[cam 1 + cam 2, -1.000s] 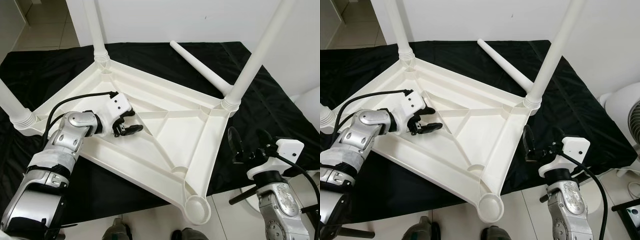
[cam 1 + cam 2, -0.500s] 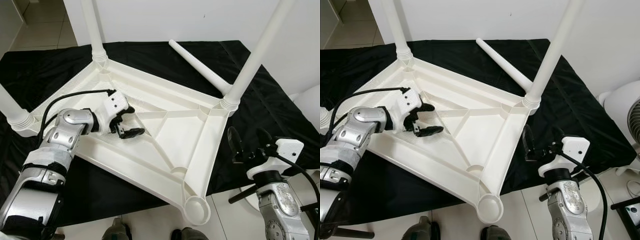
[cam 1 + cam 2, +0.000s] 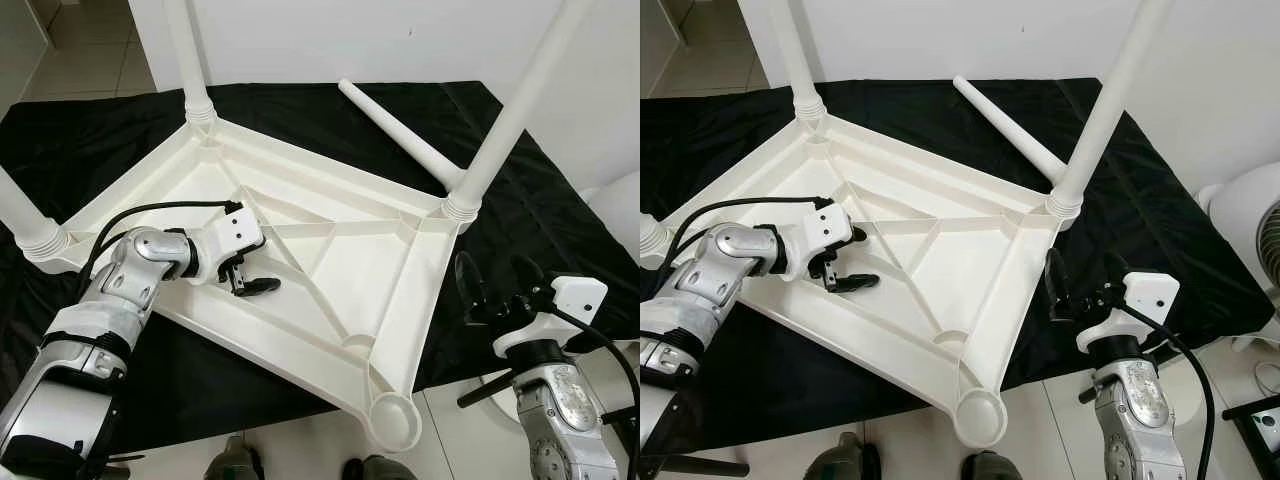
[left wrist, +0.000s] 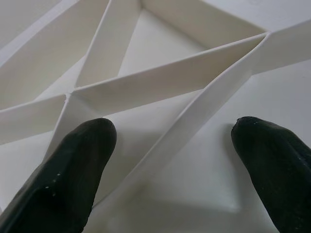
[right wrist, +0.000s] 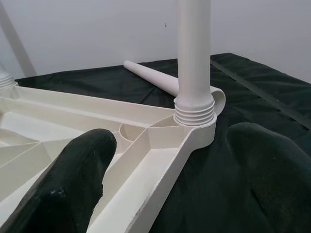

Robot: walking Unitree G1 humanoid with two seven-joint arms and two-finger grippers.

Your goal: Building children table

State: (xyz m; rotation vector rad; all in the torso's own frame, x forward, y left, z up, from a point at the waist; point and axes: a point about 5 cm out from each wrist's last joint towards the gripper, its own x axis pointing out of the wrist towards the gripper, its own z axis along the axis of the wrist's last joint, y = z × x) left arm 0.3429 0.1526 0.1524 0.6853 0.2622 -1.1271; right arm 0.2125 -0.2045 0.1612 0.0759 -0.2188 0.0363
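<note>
The white plastic children's tabletop (image 3: 340, 250) lies upside down on a black cloth (image 3: 90, 140) spread over a table, its ribbed underside facing up. Its nearest corner, an empty round leg socket (image 3: 392, 420), juts past the cloth's near edge over the pale tiled floor (image 3: 300, 450).

The right gripper (image 3: 492, 285) hovers off the tabletop's right edge, above the cloth's near right corner, its two black fingers spread apart and holding nothing. Its wrist view looks between the fingers (image 5: 73, 179) toward the right corner of the tabletop.

The left gripper (image 3: 245, 275) reaches into the left half of the underside, fingers spread, tips down among the raised ribs. In the left wrist view the two black fingertips (image 4: 73, 165) stand on either side of a diagonal white rib (image 4: 194, 121), not pinching it.

Three white plastic legs stand screwed into sockets: one at the left corner (image 3: 20, 215), one at the far corner (image 3: 188, 60), one at the right corner (image 3: 510, 110). Behind that right leg, a fourth loose white tapered leg (image 3: 395, 130) lies on the cloth, slanting toward the far edge.
</note>
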